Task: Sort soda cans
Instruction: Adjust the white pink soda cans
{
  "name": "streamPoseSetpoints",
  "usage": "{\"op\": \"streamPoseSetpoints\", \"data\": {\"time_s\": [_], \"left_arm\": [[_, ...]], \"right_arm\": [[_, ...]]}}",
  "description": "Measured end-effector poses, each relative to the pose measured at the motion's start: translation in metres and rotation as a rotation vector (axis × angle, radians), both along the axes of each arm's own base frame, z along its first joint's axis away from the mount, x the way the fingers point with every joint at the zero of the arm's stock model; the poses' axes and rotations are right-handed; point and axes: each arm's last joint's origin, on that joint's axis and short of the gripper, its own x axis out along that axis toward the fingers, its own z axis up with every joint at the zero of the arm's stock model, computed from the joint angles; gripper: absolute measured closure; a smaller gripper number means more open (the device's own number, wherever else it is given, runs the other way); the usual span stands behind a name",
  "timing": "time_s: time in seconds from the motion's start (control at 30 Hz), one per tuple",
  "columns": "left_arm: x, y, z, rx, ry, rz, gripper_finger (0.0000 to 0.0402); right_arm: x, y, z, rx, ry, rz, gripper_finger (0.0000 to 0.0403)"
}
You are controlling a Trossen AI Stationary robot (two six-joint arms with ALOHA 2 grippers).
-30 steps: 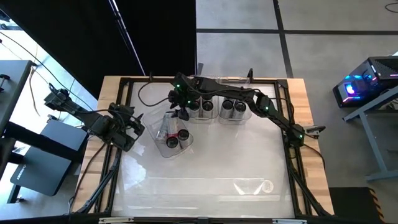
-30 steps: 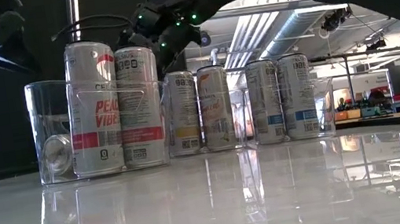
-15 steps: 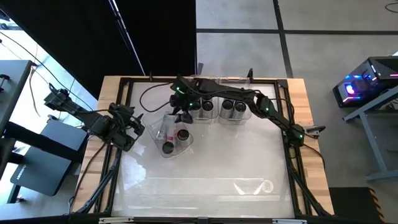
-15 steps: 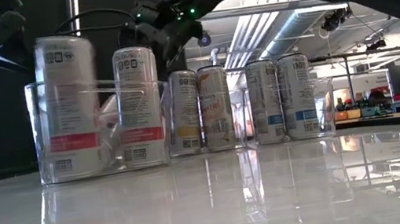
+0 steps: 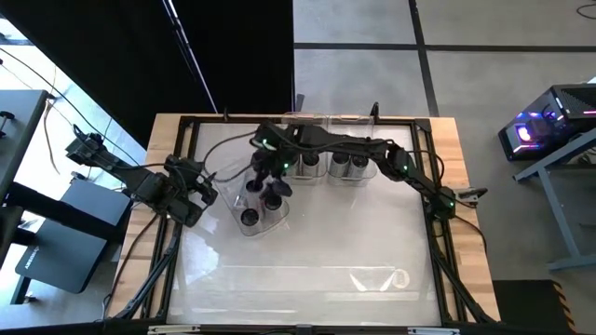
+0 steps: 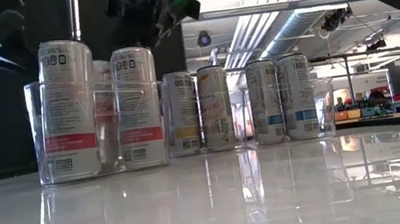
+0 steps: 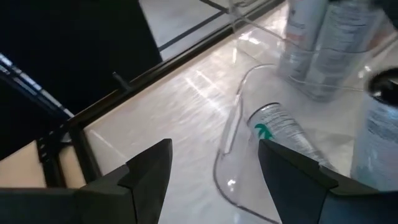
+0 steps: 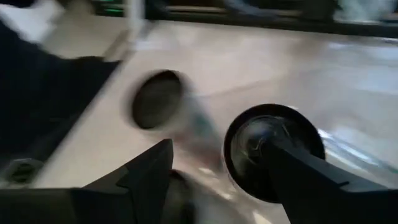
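A clear bin (image 5: 244, 228) at the table's left middle holds two upright soda cans (image 6: 68, 108) (image 6: 138, 105), with a third (image 6: 104, 110) showing between them farther back. Another can (image 7: 280, 134) lies on its side in the bin. My right gripper (image 5: 267, 175) hangs open above the bin's far part, over the can tops (image 8: 273, 152), with nothing between its fingers. Hanging above the table's left edge, my left gripper (image 5: 197, 191) is open and faces the bin's rim (image 7: 227, 137).
Two more clear bins at the far middle hold upright cans (image 5: 300, 160) (image 5: 349, 164), seen in a row in the low view (image 6: 200, 110) (image 6: 281, 98). A black frame (image 5: 438, 233) rims the white tabletop.
My right gripper has risen and gone toward the table's front, above the bin, staying open. The nearest upright can in the bin has slid toward the table's left and turned about, so that a different side of its label faces the low camera.
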Motion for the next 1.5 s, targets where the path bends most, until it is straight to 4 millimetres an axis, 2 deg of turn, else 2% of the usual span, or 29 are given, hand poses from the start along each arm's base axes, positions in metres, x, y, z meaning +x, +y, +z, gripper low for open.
{"op": "streamPoseSetpoints", "data": {"time_s": [0.13,0.23,0.47,0.7,0.87,1.0,1.1,1.2,1.33,1.5], "left_arm": [[0.006,-0.004,0.000,-0.008,0.004,-0.056,0.0170],[0.011,-0.006,0.001,-0.006,0.003,-0.097,0.0170],[0.014,-0.008,0.002,0.009,0.012,-0.140,0.0170],[0.014,-0.009,0.000,-0.051,0.044,-0.160,0.0170],[0.015,-0.014,-0.002,-0.108,0.072,-0.219,0.0179],[0.019,-0.021,-0.026,-0.151,0.086,-0.323,0.0195],[0.024,-0.024,-0.047,-0.175,0.061,-0.392,0.0210],[0.027,-0.026,-0.063,-0.164,0.020,-0.428,0.0224],[0.027,-0.025,-0.074,-0.128,-0.010,-0.422,0.0236],[0.026,-0.023,-0.076,-0.082,-0.041,-0.372,0.0243]], "right_arm": [[0.000,0.021,0.001,0.106,0.001,0.106,0.0150],[0.001,0.035,0.001,0.122,0.004,0.141,0.0150],[0.003,0.052,0.012,-0.059,-0.046,0.078,0.0150],[0.002,0.048,0.031,-0.167,-0.115,-0.009,0.0150],[0.001,0.043,0.030,-0.269,-0.099,-0.075,0.0150],[0.002,0.049,0.029,-0.383,-0.102,-0.086,0.0150],[0.002,0.053,0.029,-0.379,-0.103,-0.079,0.0150],[0.000,0.048,0.034,-0.338,-0.103,-0.098,0.0150],[-0.001,0.038,0.038,-0.283,-0.118,-0.098,0.0150],[0.002,0.023,0.038,-0.282,-0.140,-0.175,0.0150]]}}
